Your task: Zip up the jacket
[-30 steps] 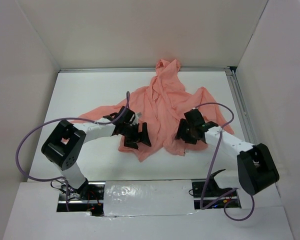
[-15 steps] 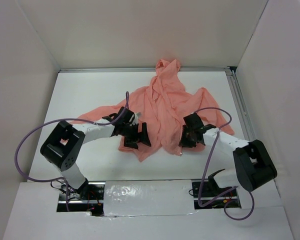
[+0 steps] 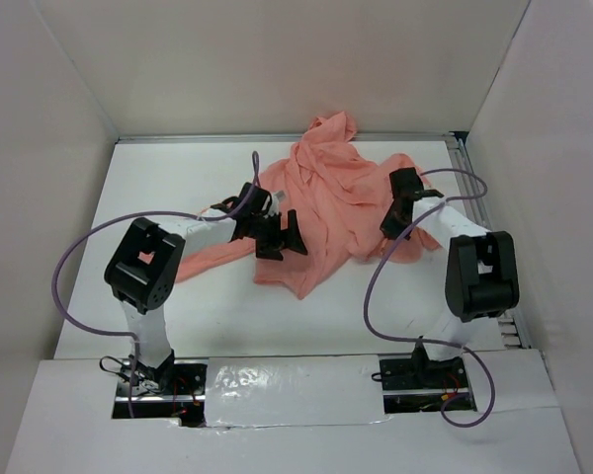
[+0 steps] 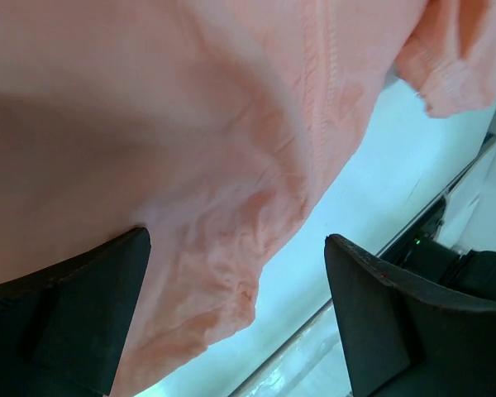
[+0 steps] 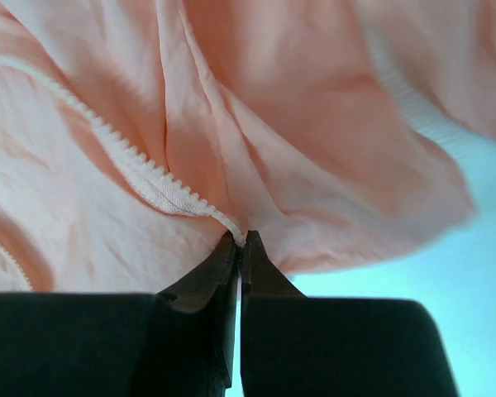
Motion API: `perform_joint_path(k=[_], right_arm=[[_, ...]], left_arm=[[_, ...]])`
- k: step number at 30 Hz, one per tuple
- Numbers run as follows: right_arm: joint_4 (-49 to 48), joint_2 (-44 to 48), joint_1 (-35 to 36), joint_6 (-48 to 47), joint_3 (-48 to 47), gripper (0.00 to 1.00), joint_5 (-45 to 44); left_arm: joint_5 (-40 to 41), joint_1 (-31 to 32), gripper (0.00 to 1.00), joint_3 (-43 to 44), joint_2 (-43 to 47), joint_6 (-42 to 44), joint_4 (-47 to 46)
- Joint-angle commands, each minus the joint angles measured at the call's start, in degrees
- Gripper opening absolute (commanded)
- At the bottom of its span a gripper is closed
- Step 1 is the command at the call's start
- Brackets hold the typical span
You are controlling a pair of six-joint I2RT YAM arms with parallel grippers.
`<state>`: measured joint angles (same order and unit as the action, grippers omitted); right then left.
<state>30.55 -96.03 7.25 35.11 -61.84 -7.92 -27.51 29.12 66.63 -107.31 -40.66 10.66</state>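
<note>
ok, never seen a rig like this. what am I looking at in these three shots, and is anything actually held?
Two small robot arms are bolted at the near edge of a white table, each ending in a two-finger gripper. The wide picture comes from a fixed camera above and behind them. The two close-ups come from wrist cameras, so the dark shapes at the bottom are each arm's own fingers. A crumpled salmon-pink jacket lies on the table. The right gripper is shut, pinching the fabric edge where a line of zipper teeth ends. The left gripper is open over the jacket, gripping nothing.
</note>
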Motion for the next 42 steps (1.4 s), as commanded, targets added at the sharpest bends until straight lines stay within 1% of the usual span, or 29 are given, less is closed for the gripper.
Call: perform_joint_path(k=[1, 3, 6, 7, 8, 10, 11, 13, 14, 15, 16, 17, 18, 20, 21, 22, 23, 24, 25, 26, 28, 31, 32, 34, 35, 37, 38, 39, 42], right_arm=[[11.35, 4.59, 1.18, -2.16, -3.64, 0.0, -6.39], [14.44, 7.86, 5.66, -1.55, -2.85, 0.0, -9.37], [24.08, 14.71, 12.86, 1.96, -1.18, 0.0, -14.65], [25.78, 15.51, 14.97, 2.93, -0.83, 0.0, -15.62], [27.1, 16.13, 19.34, 4.77, -0.56, 0.0, -16.33], [30.17, 16.49, 24.63, 6.28, -0.73, 0.0, -17.73], [31.75, 15.27, 29.79, 7.76, -2.13, 0.0, -18.78], [32.91, 12.72, 34.92, 8.56, -4.5, 0.0, -20.1], [33.26, 10.88, 37.47, 9.79, -5.73, 0.01, -20.9], [33.09, 6.69, 41.32, 9.45, -8.7, 0.05, -20.82], [32.74, 4.38, 43.01, 9.27, -10.47, 0.09, -20.99], [32.3, 1.84, 44.77, 9.1, -11.97, 0.11, -21.51], [31.86, -3.15, 47.57, 9.18, -15.55, 0.11, -21.69], [31.77, -7.4, 49.96, 10.49, -19.87, 0.1, -25.64], [29.94, -10.38, 51.19, 10.68, -24.16, 0.1, -26.87], [28.01, -11.28, 51.46, 10.85, -25.68, 0.03, -27.93], [24.86, -12.07, 51.55, 8.42, -26.91, 0.03, -27.33], [18.74, -12.51, 50.77, 5.61, -27.45, 0.13, -24.62], [17.2, -12.86, 50.07, 3.93, -28.24, 0.41, -21.29], [15.79, -13.83, 49.28, 2.78, -28.77, 0.55, -16.21], [12.97, -13.92, 48.13, 1.63, -27.9, 0.72, -13.01], [10.86, -10.24, 48.74, 1.88, -22.72, 0.74, -11.68], [9.46, -6.49, 48.74, 2.15, -19.05, 0.74, -11.42], [8.05, -1.9, 48.65, 4.77, -14.91, 0.74, -11.24], [6.3, 2.9, 48.57, 6.09, -10.36, 0.74, -10.98], [4.27, 7.15, 47.95, 8.81, -5.51, 0.73, -9.23], [2.26, 10.83, 46.82, 9.44, -0.87, 0.74, -8.08], [1.37, 12.25, 46.2, 10.32, 1.27, 0.73, -5.46], [-0.31, 14.73, 45.14, 11.12, 7.43, 0.73, -4.21]], left_arm=[[-1.23, -0.39, 0.99, 3.24, 1.3, 2.34, 0.42], [-1.06, 0.05, 0.99, -0.35, 5.08, 1.91, -0.1], [-0.36, 0.23, 0.99, -6.5, 11.32, 0.42, 0.15], [-0.09, 0.49, 0.99, -7.73, 13.07, 0.06, 0.59], [0.52, 0.58, 0.99, -10.44, 16.05, -0.72, 1.38], [1.57, 1.11, 0.99, -12.92, 18.96, -1.08, 2.26], [1.93, 1.2, 0.99, -15.19, 22.11, -1.69, 2.87], [2.28, 1.28, 0.99, -17.4, 25.2, -2.66, 3.58], [2.54, 1.29, 0.99, -19.5, 28.44, -3.19, 4.02], [2.81, 1.29, 0.99, -20.48, 29.77, -3.54, 5.07], [4.03, 1.11, 0.99, -21.27, 31.53, -4.94, 5.95], [4.74, 1.02, 0.99, -22.76, 34.33, -5.21, 6.65], [5.44, 0.67, 0.99, -23.47, 35.66, -5.56, 8.05], [7.46, 0.23, 0.99, -25.4, 39.09, -6.36, 9.12], [7.9, -0.12, 0.99, -25.85, 40.15, -6.53, 9.56], [8.17, -0.47, 0.99, -26.89, 41.55, -6.79, 10.34], [7.91, -0.65, 0.99, -27.25, 42.35, -6.71, 10.35], [7.65, -1.17, 0.99, -27.6, 42.88, -6.88, 10.61], [7.38, -1.35, 0.99, -27.87, 43.75, -6.88, 11.31], [7.38, -1.52, 0.99, -28.05, 44.2, -6.97, 11.84], [7.82, -2.23, 0.99, -28.57, 45.68, -6.97, 12.98], [7.38, -3.55, 0.99, -28.92, 47.01, -6.18, 13.16], [6.68, -4.16, 0.99, -29.01, 47.1, -5.92, 12.55], [5.71, -4.6, 0.99, -28.84, 46.84, -5.13, 11.85], [5.1, -4.69, 0.99, -28.66, 46.4, -4.87, 11.24], [4.66, -4.6, 0.99, -28.31, 45.08, -4.51, 10.88], [4.31, -4.6, 0.99, -28.22, 44.56, -4.16, 9.92], [3.87, -4.43, 0.99, -28.05, 43.86, -3.81, 9.65], [3.51, -3.9, 0.99, -27.61, 42.71, -3.11, 8.33]])
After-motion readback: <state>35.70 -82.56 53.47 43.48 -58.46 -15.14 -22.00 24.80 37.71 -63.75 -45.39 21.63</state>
